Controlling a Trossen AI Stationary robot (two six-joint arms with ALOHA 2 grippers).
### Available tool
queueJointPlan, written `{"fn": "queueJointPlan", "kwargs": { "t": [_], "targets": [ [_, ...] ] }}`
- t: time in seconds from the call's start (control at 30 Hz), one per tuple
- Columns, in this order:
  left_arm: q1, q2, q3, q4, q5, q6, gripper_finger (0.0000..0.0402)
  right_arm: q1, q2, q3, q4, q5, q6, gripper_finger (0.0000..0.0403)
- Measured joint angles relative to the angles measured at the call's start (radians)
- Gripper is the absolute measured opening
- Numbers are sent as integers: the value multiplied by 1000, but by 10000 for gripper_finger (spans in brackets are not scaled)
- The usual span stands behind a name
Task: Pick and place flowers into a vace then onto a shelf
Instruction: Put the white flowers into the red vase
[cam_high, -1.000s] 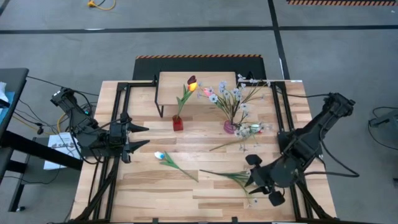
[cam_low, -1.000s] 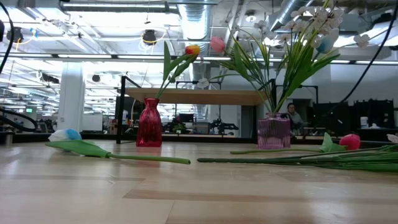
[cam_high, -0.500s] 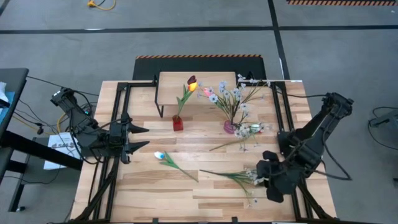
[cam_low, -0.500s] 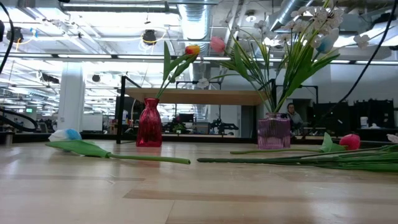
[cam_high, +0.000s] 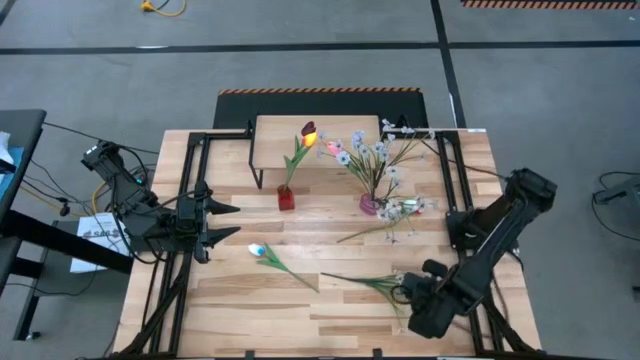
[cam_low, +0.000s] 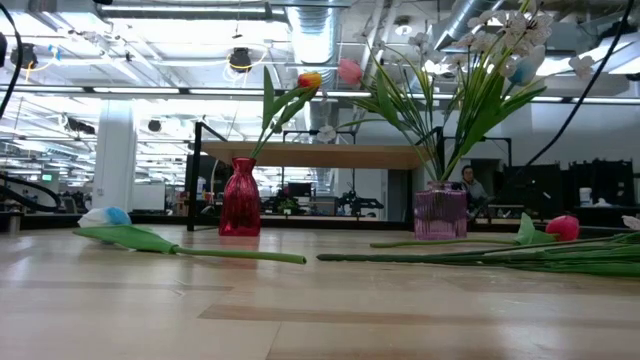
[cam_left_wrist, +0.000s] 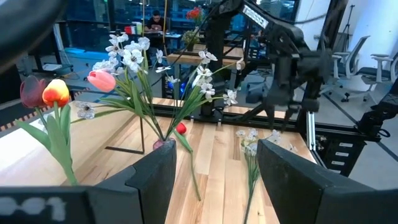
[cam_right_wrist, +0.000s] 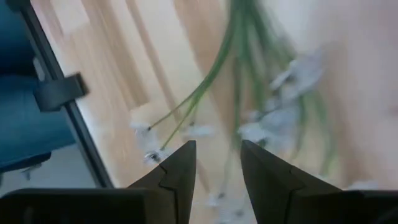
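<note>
A red vase (cam_high: 286, 197) with red and orange tulips (cam_high: 308, 133) and a purple vase (cam_high: 370, 204) with white blossoms and a pink tulip stand on the table just in front of the light-wood shelf (cam_high: 270, 138). A white tulip (cam_high: 270, 257), a red tulip and a white-blossom spray (cam_high: 388, 218) (cam_high: 372, 283) lie flat on the table. My right gripper (cam_high: 408, 293) hovers open over the spray (cam_right_wrist: 239, 118), pointing down at it. My left gripper (cam_high: 235, 220) waits open at the table's left side, facing the vases (cam_left_wrist: 163, 143).
Dark metal frame rails (cam_high: 190, 200) run along both sides of the slatted tabletop. In the low view the white tulip (cam_low: 130, 236) lies left of the red vase (cam_low: 239, 197); the stems of the spray and the red tulip stretch across on the right. Bare wood lies along the near edge.
The right arm has shifted toward the table's near edge, and its gripper has swung round over the white-blossom spray by the near right corner. The flowers and vases have stayed where they were.
</note>
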Motion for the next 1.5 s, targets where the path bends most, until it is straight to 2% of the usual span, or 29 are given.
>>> {"fn": "queueJointPlan", "kwargs": {
  "t": [0.23, 0.4, 0.63, 0.73, 0.87, 1.03, 1.3, 1.5],
  "targets": [
    [0, 0, 0, 0, 1, 0, 212, -2, 142, 0, -2, -110, 34, 118],
    [0, 0, 0, 2, 42, -12, 212, -15, 208, 0, -14, -172, 32, 118],
    [0, 0, 0, 2, 45, -15, 212, -23, 253, 0, -53, -195, 11, 114],
    [0, 0, 0, 2, 45, -15, 212, -24, 253, 0, -43, -201, 0, 86],
    [0, 0, 0, 2, 45, -15, 212, -23, 248, 0, -20, -203, -32, 15],
    [0, 0, 0, 1, 45, -15, 212, -23, 248, 6, -4, -206, -57, 4],
    [0, 0, 0, 1, 45, -17, 212, -24, 248, 155, -77, -159, -144, 1],
    [0, 0, 0, 1, 63, -19, 212, -24, 248, 318, -227, -92, -191, 1]
  ]
}}
